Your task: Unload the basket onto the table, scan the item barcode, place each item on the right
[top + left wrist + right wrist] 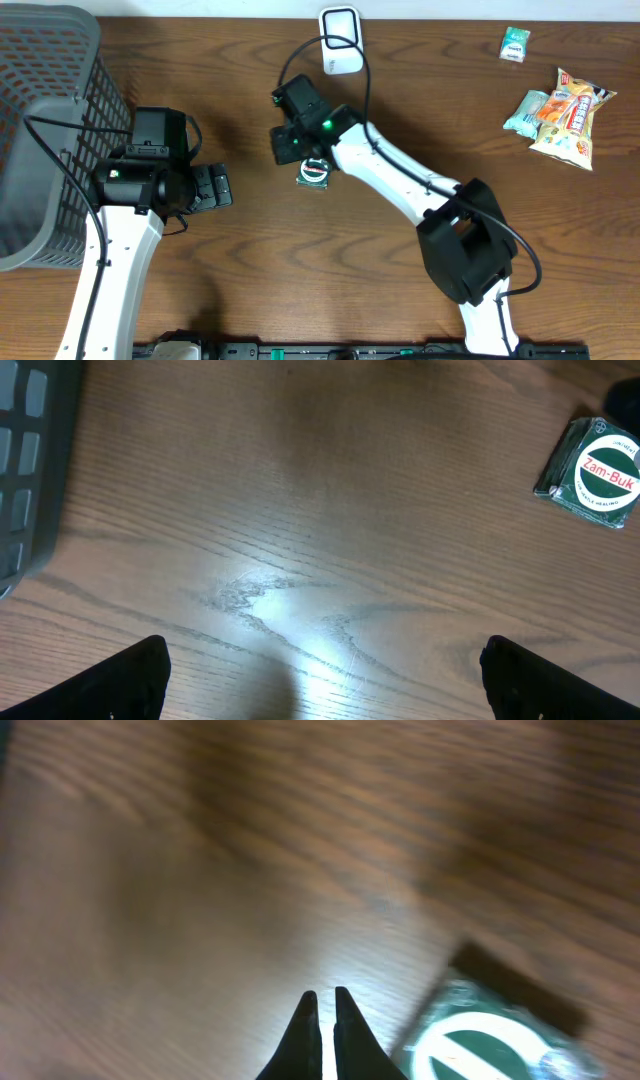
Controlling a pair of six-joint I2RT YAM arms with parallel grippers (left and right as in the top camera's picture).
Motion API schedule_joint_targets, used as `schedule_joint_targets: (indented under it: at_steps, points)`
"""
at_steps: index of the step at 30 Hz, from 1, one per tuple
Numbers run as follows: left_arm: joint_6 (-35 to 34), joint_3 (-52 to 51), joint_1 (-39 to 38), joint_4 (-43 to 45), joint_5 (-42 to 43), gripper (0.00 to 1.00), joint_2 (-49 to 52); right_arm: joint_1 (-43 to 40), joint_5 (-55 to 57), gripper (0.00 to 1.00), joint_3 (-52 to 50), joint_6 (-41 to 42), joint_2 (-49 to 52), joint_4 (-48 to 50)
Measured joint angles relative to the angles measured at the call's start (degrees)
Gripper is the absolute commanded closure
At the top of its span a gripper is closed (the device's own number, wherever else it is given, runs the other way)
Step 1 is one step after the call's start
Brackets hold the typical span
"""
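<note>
Right now the Zam-Buk box (pixel 313 172) is lying flat, label up, mid-table (pixel 450 100), with the white scanner-like device (pixel 340 42) well apart at its 12 o'clock. The right gripper (pixel 321 995) is hovering pinched shut and empty, with the box just off its tips at 4 o'clock, and the left gripper (pixel 322 655) is waiting spread wide and empty at the box's 9 o'clock. If those shut fingers are descending unopened, they risk shoving the box aside, and with no barcode showing, the wrong face may be getting scanned.
</note>
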Motion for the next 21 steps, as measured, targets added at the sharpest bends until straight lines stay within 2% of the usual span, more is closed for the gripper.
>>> schedule_joint_targets:
  at_steps: [6, 15, 21]
  points:
    - [0.0, 0.0, 0.0, 0.0, 0.0, 0.02, 0.0, 2.7, 3.1, 0.99, 0.0, 1.7, 1.9, -2.8]
    - [0.0, 0.0, 0.0, 0.0, 0.0, 0.02, 0.0, 2.6, 8.9, 0.99, -0.2, 4.7, 5.7, -10.5]
    - [0.0, 0.0, 0.0, 0.0, 0.0, 0.02, 0.0, 2.3, 15.6, 0.99, -0.2, 9.5, 5.7, -24.3]
